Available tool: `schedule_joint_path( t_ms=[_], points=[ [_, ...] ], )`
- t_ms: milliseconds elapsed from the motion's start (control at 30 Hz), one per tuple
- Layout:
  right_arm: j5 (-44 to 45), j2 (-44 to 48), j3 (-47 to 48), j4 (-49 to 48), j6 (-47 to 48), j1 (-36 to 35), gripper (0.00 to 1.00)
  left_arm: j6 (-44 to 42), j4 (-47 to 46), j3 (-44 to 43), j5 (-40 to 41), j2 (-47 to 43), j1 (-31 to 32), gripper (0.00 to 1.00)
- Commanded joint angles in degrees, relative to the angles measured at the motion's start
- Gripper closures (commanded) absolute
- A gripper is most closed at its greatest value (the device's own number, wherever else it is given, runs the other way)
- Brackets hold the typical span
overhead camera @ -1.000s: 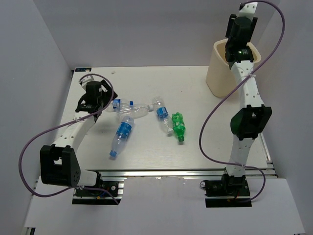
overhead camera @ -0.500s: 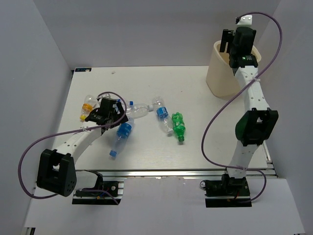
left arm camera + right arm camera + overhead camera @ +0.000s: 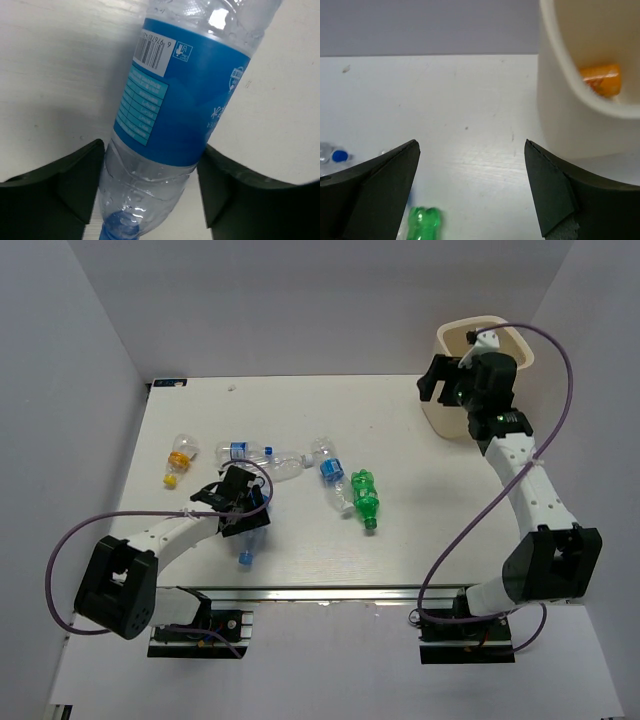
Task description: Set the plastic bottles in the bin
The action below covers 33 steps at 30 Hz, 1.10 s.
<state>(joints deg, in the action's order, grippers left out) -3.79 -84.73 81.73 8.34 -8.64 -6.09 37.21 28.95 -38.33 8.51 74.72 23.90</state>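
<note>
Bin (image 3: 515, 338) at one o'clock holds one orange item (image 3: 602, 80). Six bottles (image 3: 365, 498) lie on tabletop (image 3: 400, 420), centre to nine o'clock. Left hand (image 3: 150, 175) pinches blue-label bottle (image 3: 185, 95), unlifted. Right hand (image 3: 470, 190) beside bin, wide open, empty.

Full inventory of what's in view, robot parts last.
table: 1, white, beneath everything
bin: 1, cream, far right
orange item: 1, inside bin, unidentifiable
near bottle: 1, clear, blue label, between left gripper fingers
blue-capped bottle: 1, clear, lying mid-table
other bottle: 1, clear, beside blue-capped bottle
blue-label bottle: 1, clear, beside green bottle
green bottle: 1, green, mid-table
small bottle: 1, orange label, left side
left gripper: 1, black, straddling near bottle, grip unclear
right gripper: 1, black, open, empty, beside bin
</note>
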Motion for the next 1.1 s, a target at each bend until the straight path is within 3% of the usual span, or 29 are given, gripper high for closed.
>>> schedule_joint_path(
  t_ms=[0, 133, 200, 367, 633, 833, 1067],
  points=[
    [-3.07, 6.49, -5.86, -6.40, -5.40, -0.59, 0.11, -0.29, -0.83, -0.52, -0.51, 0.69, 2.72, 0.25],
    [-0.78, 12.82, -18.60, -13.08, -9.28, -1.29, 0.11, -1.88, -0.74, -2.27, -0.95, 0.43, 7.73, 0.47],
    [-1.56, 14.85, -20.55, -12.91, -9.37, -1.91, 0.11, -2.49, -0.04, -3.07, -0.95, -0.01, 11.06, 0.57],
    [-8.91, 17.22, -26.61, -16.23, -12.01, -6.64, 0.11, -7.41, -2.83, -7.62, -2.44, -4.05, 15.47, 0.65],
    [-40.05, 17.67, -32.16, -33.90, -13.59, -12.45, 0.11, -19.01, -18.39, -15.01, -7.27, -4.24, 15.91, 0.64],
    [-38.68, 15.04, -31.99, -38.92, -19.12, -17.11, 0.11, -22.18, -25.60, -20.64, -16.76, 0.60, 16.00, 0.64],
    [-34.36, 10.20, -29.18, -41.56, -22.38, -20.28, 0.11, -20.25, -33.34, -19.86, -26.50, 0.96, 16.00, 0.63]
  ],
)
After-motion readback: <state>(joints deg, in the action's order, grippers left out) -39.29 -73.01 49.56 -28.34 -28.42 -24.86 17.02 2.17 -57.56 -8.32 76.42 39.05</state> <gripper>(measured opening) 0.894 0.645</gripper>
